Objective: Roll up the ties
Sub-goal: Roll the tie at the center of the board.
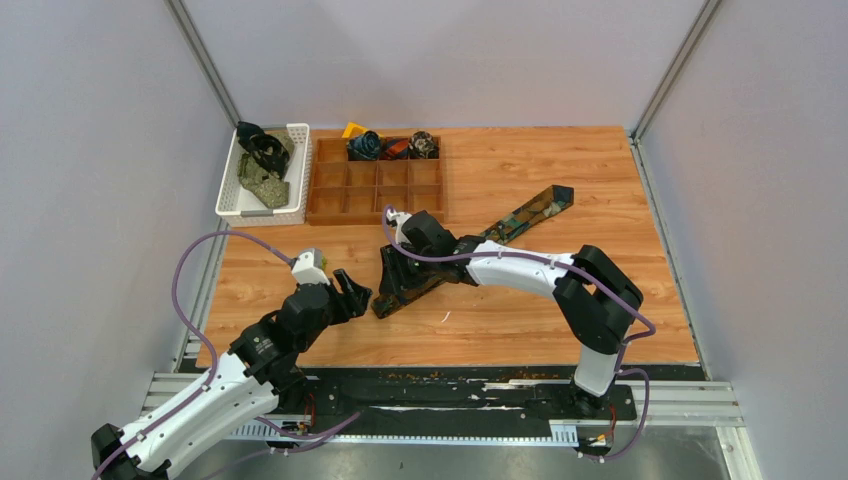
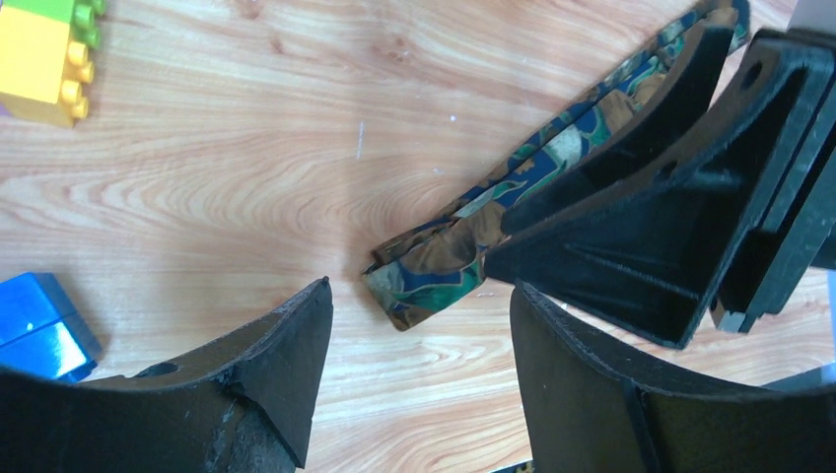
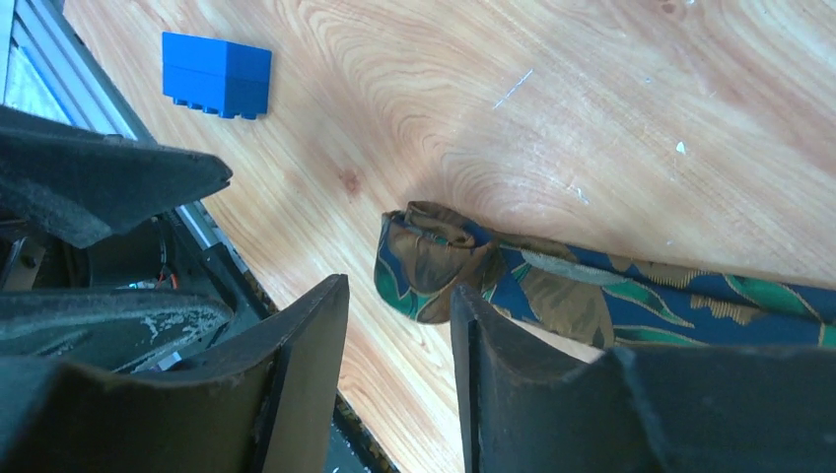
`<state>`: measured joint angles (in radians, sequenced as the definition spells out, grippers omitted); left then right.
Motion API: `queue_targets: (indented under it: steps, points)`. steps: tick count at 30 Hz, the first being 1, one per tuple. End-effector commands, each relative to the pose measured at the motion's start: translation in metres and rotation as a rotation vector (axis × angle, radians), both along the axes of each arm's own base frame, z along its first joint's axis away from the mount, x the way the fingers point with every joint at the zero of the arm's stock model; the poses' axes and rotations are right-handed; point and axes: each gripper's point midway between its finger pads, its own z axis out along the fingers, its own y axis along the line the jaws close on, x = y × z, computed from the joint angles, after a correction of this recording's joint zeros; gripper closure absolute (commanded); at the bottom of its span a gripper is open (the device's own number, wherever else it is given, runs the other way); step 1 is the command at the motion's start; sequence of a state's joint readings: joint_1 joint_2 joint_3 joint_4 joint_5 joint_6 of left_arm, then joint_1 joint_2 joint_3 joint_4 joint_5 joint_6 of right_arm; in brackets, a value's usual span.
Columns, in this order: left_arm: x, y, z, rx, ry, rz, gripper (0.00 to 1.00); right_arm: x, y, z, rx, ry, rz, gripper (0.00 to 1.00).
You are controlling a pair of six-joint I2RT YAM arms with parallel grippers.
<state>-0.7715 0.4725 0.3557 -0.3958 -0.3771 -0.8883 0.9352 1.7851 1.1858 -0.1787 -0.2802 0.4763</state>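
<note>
White basket (image 1: pixel 260 212) stood back-left on desk (image 1: pixel 500 320), loose ties (image 1: pixel 262 165) heaped inside. Wooden tray (image 1: pixel 375 190) sat just beside it, rolled ties (image 1: pixel 365 146) in back row. Left claw (image 2: pixel 419 296) was spread wide and gripped nothing; folded tip of patterned tie (image 2: pixel 434 261) lay just ahead. Right claw (image 3: pixel 399 296) was parted narrower, one finger against that tip, nothing pinched. Rest of tie lay flat, slanting toward back-right.
</note>
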Motion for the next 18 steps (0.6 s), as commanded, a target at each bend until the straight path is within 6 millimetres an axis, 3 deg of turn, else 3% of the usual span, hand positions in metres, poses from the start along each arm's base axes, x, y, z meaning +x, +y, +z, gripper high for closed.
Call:
queue_targets:
  steps: [1,18]
  points:
    - [-0.006,0.010,-0.015,0.031,0.032,0.021,0.27,0.007,0.009,-0.007,-0.035,-0.005,0.000,0.58]
    - [-0.012,0.003,-0.030,0.005,0.064,-0.016,0.29,0.009,0.001,-0.041,-0.119,0.021,0.002,0.83]
